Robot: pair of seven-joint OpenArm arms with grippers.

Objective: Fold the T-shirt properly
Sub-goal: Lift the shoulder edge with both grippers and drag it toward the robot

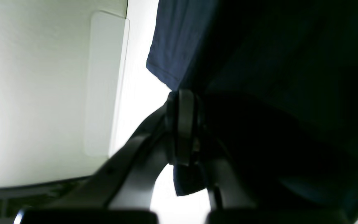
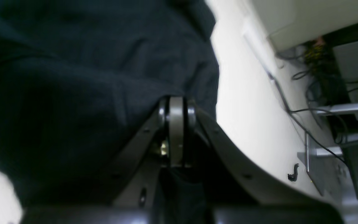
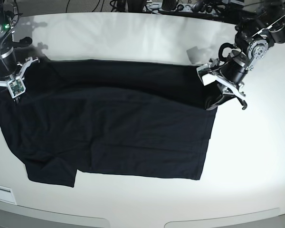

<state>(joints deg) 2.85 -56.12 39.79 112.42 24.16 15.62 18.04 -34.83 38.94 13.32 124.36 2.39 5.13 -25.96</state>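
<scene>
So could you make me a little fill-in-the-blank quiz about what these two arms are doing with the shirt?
1. The T-shirt lying on the table is ____ in colour.
2. The left gripper is ____ on the shirt's edge.
3. The right gripper grips the cloth too, so ____ arms hold it.

Missing words: black; shut; both

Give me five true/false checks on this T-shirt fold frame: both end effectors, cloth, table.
1. The left end effector is shut on the T-shirt. True.
2. The right end effector is open, clear of the cloth. False: it is shut on the shirt.
3. The shirt is white. False: black.
4. The shirt lies on a white table. True.
5. Both arms grip the same corner. False: they hold opposite ends.
</scene>
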